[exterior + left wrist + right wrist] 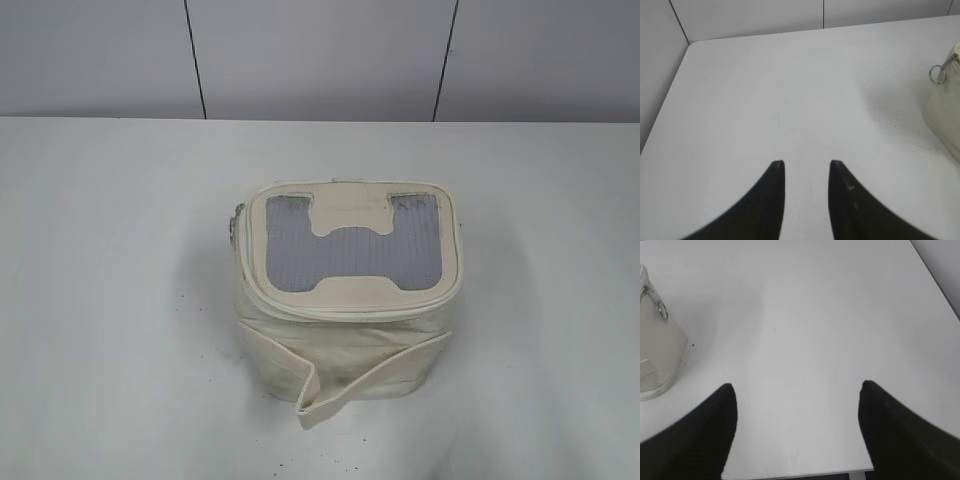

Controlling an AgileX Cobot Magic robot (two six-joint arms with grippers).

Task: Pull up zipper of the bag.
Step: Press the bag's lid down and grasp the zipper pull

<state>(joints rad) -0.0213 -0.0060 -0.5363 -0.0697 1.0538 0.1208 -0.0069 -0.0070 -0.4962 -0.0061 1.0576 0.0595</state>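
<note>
The cream-white bag [345, 345] stands in the middle of the table, its grey H-shaped mesh window facing up. The cream zipper track [350, 307] rings the top panel. One silver pull with an oval loop [937, 74] hangs at the bag's left side, seen in the left wrist view; it also shows faintly in the exterior view [233, 224]. A second pull [660, 307] hangs on the bag's edge [655, 355] in the right wrist view. My left gripper [806, 162] is open and empty over bare table, left of the bag. My right gripper [796, 385] is wide open and empty, right of the bag. Neither gripper shows in the exterior view.
The white table [100, 300] carries only the bag. Its front edge [800, 473] lies just under my right gripper. A grey panelled wall [320, 55] runs behind the table, and the table's left edge [667, 90] shows in the left wrist view.
</note>
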